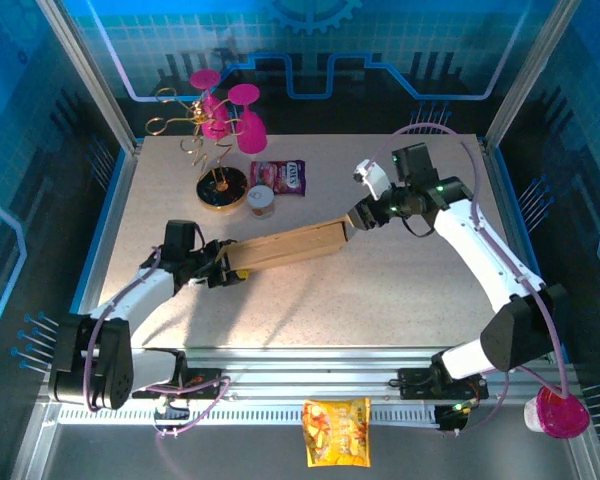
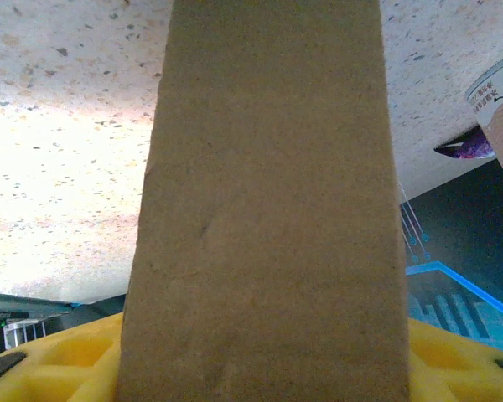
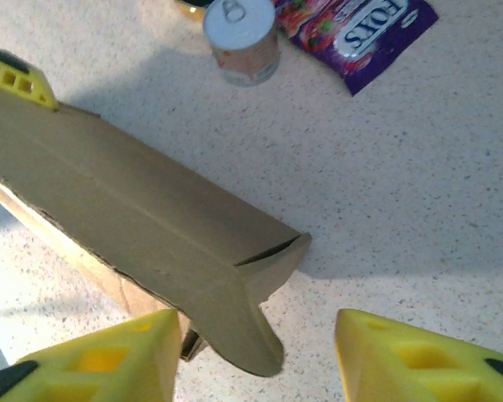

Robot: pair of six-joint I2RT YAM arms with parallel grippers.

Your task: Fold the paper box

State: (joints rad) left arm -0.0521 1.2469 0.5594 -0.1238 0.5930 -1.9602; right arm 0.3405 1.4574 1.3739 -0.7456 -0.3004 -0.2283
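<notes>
Left end effector (image 1: 227, 270) clamps one end of paper box (image 1: 290, 247).

This is a robotics lab cell. A speckled desk (image 1: 400, 290) sits inside an aluminium frame (image 1: 85, 75), walled with blue printed panels (image 1: 310, 40) bearing a gear motif. The left arm (image 1: 140, 290) and right arm (image 1: 480, 245), both white and trailing cables, are bolted to a slotted metal rail (image 1: 310, 375) at the near edge.

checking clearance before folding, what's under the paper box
Along the edges of the paper box, shadowed speckled table shows. The strip directly beneath is covered by cardboard, so what lies there, or whether the box touches down, cannot be seen.
</notes>
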